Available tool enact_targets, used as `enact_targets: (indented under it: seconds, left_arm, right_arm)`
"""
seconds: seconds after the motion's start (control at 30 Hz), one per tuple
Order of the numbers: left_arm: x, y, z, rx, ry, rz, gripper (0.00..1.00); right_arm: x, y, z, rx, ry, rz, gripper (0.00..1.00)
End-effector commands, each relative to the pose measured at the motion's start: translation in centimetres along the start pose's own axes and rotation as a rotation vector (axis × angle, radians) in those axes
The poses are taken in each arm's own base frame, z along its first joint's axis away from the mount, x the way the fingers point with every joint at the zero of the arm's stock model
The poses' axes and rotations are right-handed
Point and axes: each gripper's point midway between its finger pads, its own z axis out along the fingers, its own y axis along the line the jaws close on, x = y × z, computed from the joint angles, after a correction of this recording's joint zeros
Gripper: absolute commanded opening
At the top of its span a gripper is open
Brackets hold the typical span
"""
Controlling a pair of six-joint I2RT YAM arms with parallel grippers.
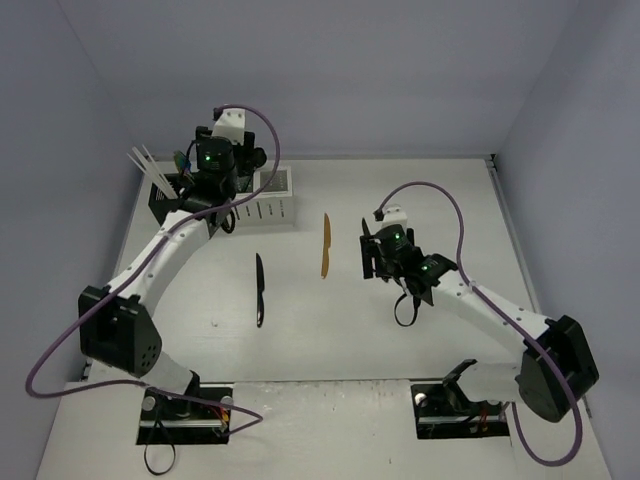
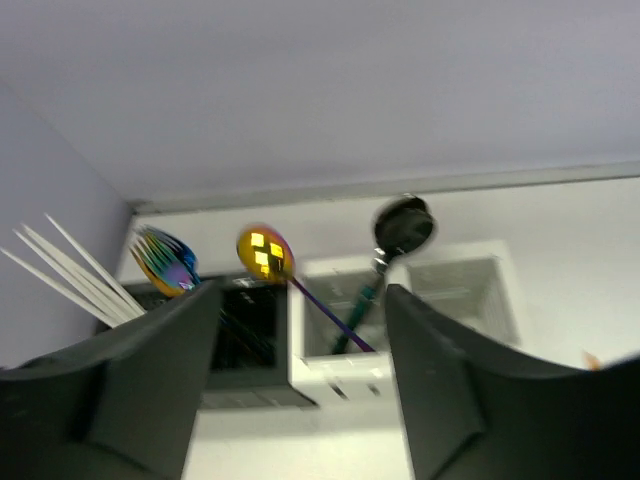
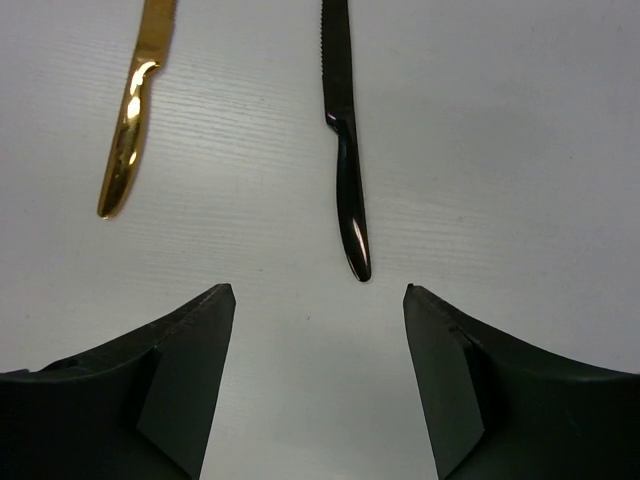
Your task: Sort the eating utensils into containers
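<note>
My left gripper (image 1: 227,150) hangs open just in front of the two containers with nothing between its fingers (image 2: 302,290). The white caddy (image 2: 340,375) holds a gold spoon (image 2: 264,252) on a purple handle and a black spoon (image 2: 403,225). The black caddy (image 2: 240,400) beside it holds an iridescent fork (image 2: 165,262) and pale chopsticks (image 2: 70,270). A black knife (image 1: 260,290) and a gold knife (image 1: 325,245) lie flat on the table. My right gripper (image 1: 372,255) is open and low over the table. In its wrist view the black knife's (image 3: 345,150) handle tip lies just ahead of the gap (image 3: 318,290), with the gold knife (image 3: 130,130) up to the left.
The white caddy (image 1: 272,205) and black caddy (image 1: 165,200) stand at the far left, near the left wall (image 1: 60,150) and back wall (image 1: 350,80). A purple cable (image 1: 430,190) loops above the right arm. Both arm bases sit at the near edge.
</note>
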Motion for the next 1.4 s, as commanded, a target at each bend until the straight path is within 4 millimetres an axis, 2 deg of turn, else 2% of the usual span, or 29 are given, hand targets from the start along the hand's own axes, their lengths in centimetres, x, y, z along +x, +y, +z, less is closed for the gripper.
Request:
enact_targets:
  seconds: [0.0, 0.03, 0.13, 0.23, 0.33, 0.53, 0.63, 0.73, 0.97, 1.2, 1.37]
  left_arm:
    - [-0.9, -1.0, -5.9, 0.134, 0.117, -0.194, 0.66]
    - [0.0, -1.7, -7.1, 0.177, 0.168, -0.217, 0.68]
    - [2.4, -3.2, -9.9, 0.277, 0.265, -0.267, 0.72]
    - [3.7, -4.3, -12.8, 0.376, 0.298, -0.312, 0.76]
    - [6.7, -4.7, -14.8, 0.414, 0.361, -0.325, 0.81]
    - [12.3, -4.6, -16.9, 0.415, 0.456, -0.308, 0.82]
    - [13.8, -4.4, -17.1, 0.400, 0.481, -0.299, 0.82]
    - [14.5, -4.4, -17.1, 0.392, 0.494, -0.292, 0.82]
    - [14.4, -4.3, -17.1, 0.392, 0.491, -0.287, 0.82]
    - [14.4, -4.2, -17.2, 0.394, 0.487, -0.285, 0.82]
    - [14.3, -4.4, -17.2, 0.403, 0.486, -0.288, 0.82]
  right_arm:
    - [-1.4, -0.3, 2.0, 0.007, 0.032, 0.045, 0.63]
    - [-1.8, -0.6, 2.4, 0.013, 0.037, 0.046, 0.62]
    - [-1.1, -0.7, 4.5, 0.007, 0.107, 0.040, 0.58]
    - [-1.4, -0.9, 5.7, 0.008, 0.137, 0.043, 0.54]
    - [-1.0, -1.1, 7.2, 0.012, 0.177, 0.028, 0.53]
    - [0.3, -1.5, 10.0, 0.027, 0.259, 0.010, 0.49]
    - [0.8, -1.5, 10.9, 0.032, 0.291, -0.002, 0.46]
    - [1.5, -1.6, 11.8, 0.039, 0.317, -0.009, 0.42]
    - [2.5, -2.2, 12.9, 0.045, 0.366, 0.007, 0.33]
    - [4.3, -2.4, 12.8, 0.045, 0.433, 0.023, 0.23]
    - [5.1, -2.4, 12.5, 0.047, 0.465, 0.036, 0.11]
